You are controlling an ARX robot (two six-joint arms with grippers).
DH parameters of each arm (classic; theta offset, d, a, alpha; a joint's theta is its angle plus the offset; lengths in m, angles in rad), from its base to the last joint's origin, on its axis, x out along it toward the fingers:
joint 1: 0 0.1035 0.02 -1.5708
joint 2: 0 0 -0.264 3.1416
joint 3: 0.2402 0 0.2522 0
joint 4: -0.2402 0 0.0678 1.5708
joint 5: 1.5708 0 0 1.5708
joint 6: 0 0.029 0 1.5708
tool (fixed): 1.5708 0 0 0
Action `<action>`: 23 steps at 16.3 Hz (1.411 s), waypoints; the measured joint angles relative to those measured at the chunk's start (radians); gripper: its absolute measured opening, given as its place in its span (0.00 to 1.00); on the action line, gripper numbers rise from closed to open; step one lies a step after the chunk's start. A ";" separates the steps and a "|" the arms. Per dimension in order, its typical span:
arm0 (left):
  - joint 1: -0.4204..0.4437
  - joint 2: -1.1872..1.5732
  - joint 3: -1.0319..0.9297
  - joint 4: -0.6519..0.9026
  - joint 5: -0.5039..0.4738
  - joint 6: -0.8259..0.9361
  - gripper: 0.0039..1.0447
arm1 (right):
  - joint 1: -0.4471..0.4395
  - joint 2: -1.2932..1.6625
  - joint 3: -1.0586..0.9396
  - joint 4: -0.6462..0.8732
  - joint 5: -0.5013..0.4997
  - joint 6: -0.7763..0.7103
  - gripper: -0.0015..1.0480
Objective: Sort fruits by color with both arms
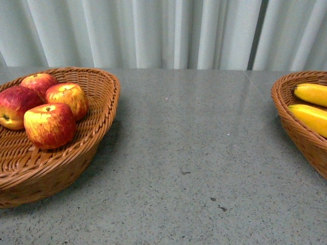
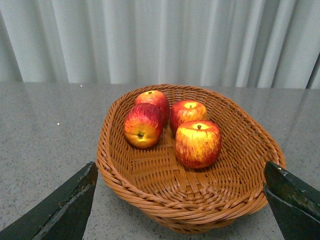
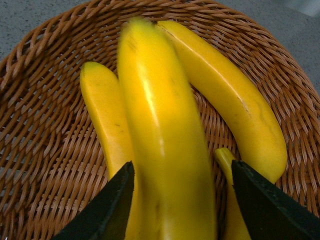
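The left gripper [image 2: 182, 200] hangs with its two black fingers [image 2: 62, 207] spread wide apart and nothing between them. Just ahead of it and below sits a wicker basket [image 2: 125, 180] holding four red apples [image 2: 198, 143] with yellow streaks, bunched together and touching one another toward the far side of the basket. The basket rests on a grey speckled table [image 1: 204, 153].

The right gripper [image 3: 182, 205] has a long yellow banana [image 3: 162, 140] between its fingers [image 3: 265, 200], and the fingers are opening around it. The banana looks blurred near its far tip. Below it lies a second wicker basket [image 3: 45, 150] with more bananas [image 3: 230, 95], one on each side of that one and another small tip showing by the fingers.
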State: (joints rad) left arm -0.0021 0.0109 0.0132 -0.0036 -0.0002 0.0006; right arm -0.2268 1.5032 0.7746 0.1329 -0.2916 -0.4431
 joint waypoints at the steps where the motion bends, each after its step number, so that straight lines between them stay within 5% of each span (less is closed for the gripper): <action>1: 0.000 0.000 0.000 0.000 0.000 0.000 0.94 | -0.003 -0.007 0.000 0.002 -0.014 -0.001 0.65; 3: 0.000 0.000 0.000 0.000 0.000 0.000 0.94 | -0.003 -0.063 0.001 0.000 -0.050 0.018 0.93; 9: 0.000 0.000 0.000 0.000 0.000 0.000 0.94 | 0.008 -0.397 -0.028 -0.037 -0.158 0.154 0.94; 11: 0.000 0.000 0.000 0.000 0.000 0.000 0.94 | 0.100 -0.612 -0.195 0.149 0.063 0.298 0.76; 12: 0.000 0.000 0.000 0.000 0.000 0.000 0.94 | 0.133 -0.718 -0.262 0.099 0.134 0.349 0.67; 15: 0.000 0.000 0.000 0.000 0.000 0.000 0.94 | 0.109 -1.044 -0.436 -0.085 0.179 0.417 0.38; 16: 0.000 0.000 0.000 0.000 0.000 0.000 0.94 | 0.175 -1.153 -0.486 -0.092 0.265 0.426 0.25; 18: 0.000 0.000 0.000 0.000 0.000 0.000 0.94 | 0.232 -1.214 -0.528 -0.063 0.278 0.428 0.04; 23: 0.000 0.000 0.000 0.000 0.000 0.000 0.94 | 0.227 -1.286 -0.636 -0.050 0.292 0.433 0.02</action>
State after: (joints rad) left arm -0.0017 0.0109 0.0132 -0.0032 -0.0002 0.0006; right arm -0.0002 0.2169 0.1390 0.0826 0.0002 -0.0105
